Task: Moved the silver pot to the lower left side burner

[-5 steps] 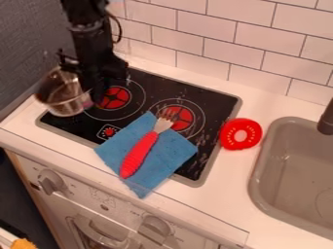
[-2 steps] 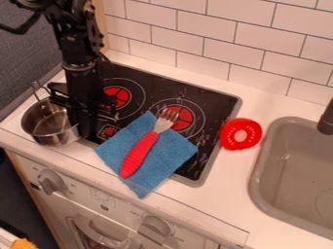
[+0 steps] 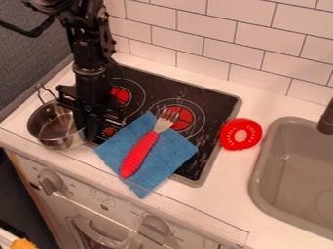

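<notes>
Pot [image 3: 50, 127]: shifted slightly right and toward the front edge, together with the gripper [image 3: 86, 130].
Fingers [image 3: 93, 127]: clamped on the pot's right wall, apparently.
Stove [image 3: 218, 104]: reached at its front left corner; lowering, maybe nudging right, and release probably left.
Metal: silver, shiny, round, mouth up, thin handle [image 3: 40, 93] toward the back.

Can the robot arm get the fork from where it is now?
Probably, yes. The fork lies on top of the blue cloth with nothing over it. But the gripper is down beside the pot, so it would likely have to move away first.
</notes>
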